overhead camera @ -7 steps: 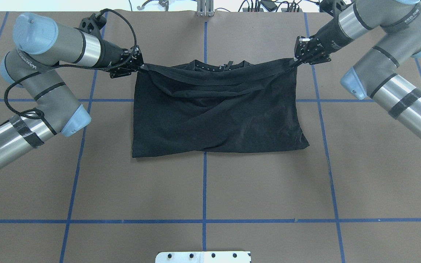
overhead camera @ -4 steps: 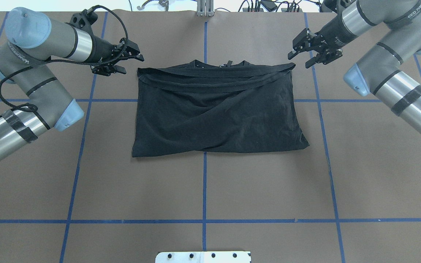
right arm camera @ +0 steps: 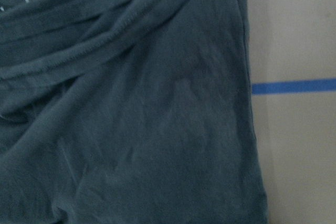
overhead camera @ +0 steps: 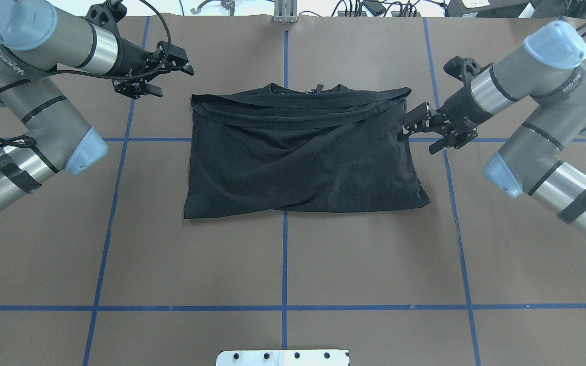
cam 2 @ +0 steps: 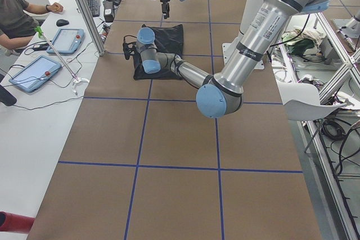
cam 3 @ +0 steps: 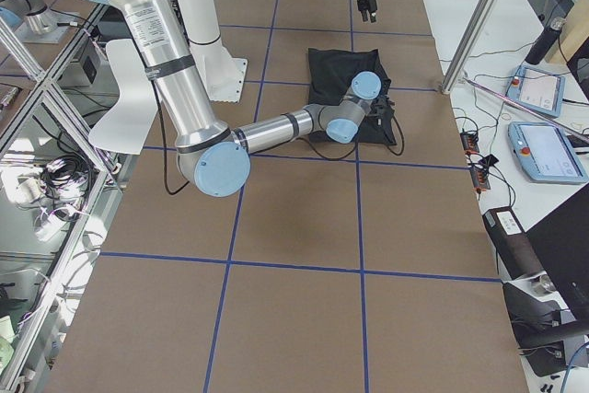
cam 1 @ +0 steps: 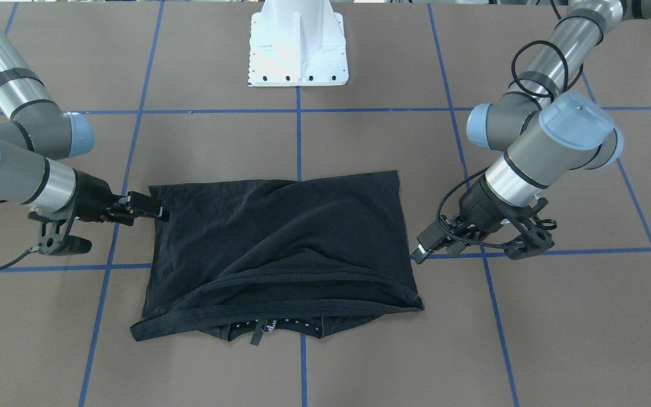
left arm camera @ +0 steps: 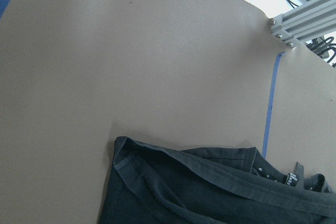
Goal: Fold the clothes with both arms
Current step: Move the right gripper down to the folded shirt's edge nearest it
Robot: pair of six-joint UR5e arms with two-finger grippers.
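The black T-shirt (overhead camera: 298, 157) lies folded in half on the far middle of the tabletop (overhead camera: 283, 264), straddling the centre blue tape line (overhead camera: 285, 254). Its hem is laid over the collar (cam 1: 257, 330) at the edge farthest from the robot.

A second ago both claws pinched the hem corners and held that edge taut. They have since let go, and the cloth has settled flat. The left claw (overhead camera: 173, 76) has drawn back to the far left, clear of the shirt, with its jaws spread and nothing between them. The right claw (overhead camera: 415, 144) has swung down along the garment's right side. It now sits just beside that edge, about halfway along, also spread and empty; whether a fingertip brushes the cloth I cannot tell.

So the first fold looks finished, and the right arm seems to be lining up for a side-to-side fold. The left arm is not yet placed to match.

The fabric is a soft, matte knit, limp and thin. Long diagonal creases run across the top layer, and the stitched hem bands bunch in loose ridges near the collar. The outline is a rough rectangle, flaring slightly at the near right corner. The tabletop is smooth brown sheet, gridded with blue tape.
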